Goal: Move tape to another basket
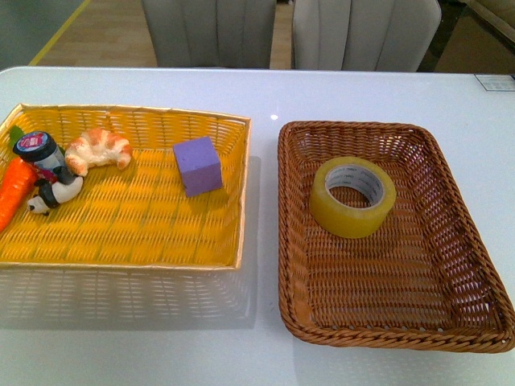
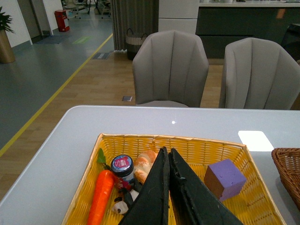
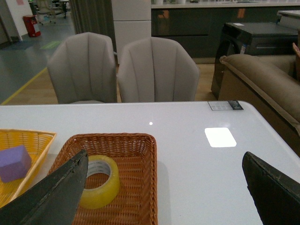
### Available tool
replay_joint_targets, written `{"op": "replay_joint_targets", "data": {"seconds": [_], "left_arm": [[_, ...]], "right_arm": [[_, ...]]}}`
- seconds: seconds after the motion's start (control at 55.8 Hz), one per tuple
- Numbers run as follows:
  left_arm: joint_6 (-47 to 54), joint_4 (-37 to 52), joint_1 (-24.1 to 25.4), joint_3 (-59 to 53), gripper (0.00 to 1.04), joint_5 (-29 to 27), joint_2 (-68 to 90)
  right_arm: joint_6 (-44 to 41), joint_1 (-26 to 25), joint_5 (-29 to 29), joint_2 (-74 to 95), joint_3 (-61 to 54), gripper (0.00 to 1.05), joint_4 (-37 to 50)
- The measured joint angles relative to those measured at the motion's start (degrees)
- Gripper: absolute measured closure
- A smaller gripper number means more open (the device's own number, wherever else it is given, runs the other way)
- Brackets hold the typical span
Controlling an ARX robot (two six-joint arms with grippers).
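The tape (image 1: 344, 214), a wide yellowish roll with a white core, lies flat in the far half of the dark brown wicker basket (image 1: 451, 241) on the right of the white table. Neither arm shows in the front view. In the right wrist view my right gripper (image 3: 164, 154) is open and empty, held back above the table, with the tape (image 3: 101, 190) in the brown basket (image 3: 136, 187) by its one finger. In the left wrist view my left gripper (image 2: 166, 151) is shut and empty above the yellow basket (image 2: 187, 139); the brown basket's corner (image 2: 288, 168) shows beside it.
The yellow basket (image 1: 241, 193) on the left holds a purple cube (image 1: 197, 165), a croissant (image 1: 98, 147), a small jar (image 1: 36, 149), a carrot (image 1: 12, 189) and a small black-and-white toy (image 1: 48, 193). Two grey chairs (image 1: 209, 32) stand behind the table's far edge.
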Motion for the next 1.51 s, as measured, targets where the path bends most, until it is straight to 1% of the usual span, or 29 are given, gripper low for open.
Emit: {"op": "replay_joint_targets", "data": {"seconds": [0.072,0.125,0.215,0.412,0.914,1.434,1.505], "left_arm": [[0.0,-3.0,1.0,-0.7,1.03,1.1,-3.8],[0.1,-5.1,3.5,-1.1,1.03,4.7,-6.3],[0.1,-8.7,5.6,-1.7,1.03,5.2,-10.6],[0.1,-16.9,5.8,-2.3,1.03,5.7,-19.9],[0.1,-32.8,5.8,-2.3,1.03,5.7,-36.8],[0.1,-41.2,5.8,-2.3,1.03,5.7,-45.3],[0.1,-49.3,5.8,-2.3,1.03,5.7,-51.3]], "right_arm": [[0.0,0.0,0.0,0.0,0.0,0.09,0.0],[0.0,0.0,0.0,0.0,0.0,0.09,0.0],[0.0,0.0,0.0,0.0,0.0,0.09,0.0],[0.0,0.0,0.0,0.0,0.0,0.09,0.0],[0.0,0.0,0.0,0.0,0.0,0.09,0.0],[0.0,0.0,0.0,0.0,0.0,0.09,0.0],[0.0,0.0,0.0,0.0,0.0,0.09,0.0]]}}
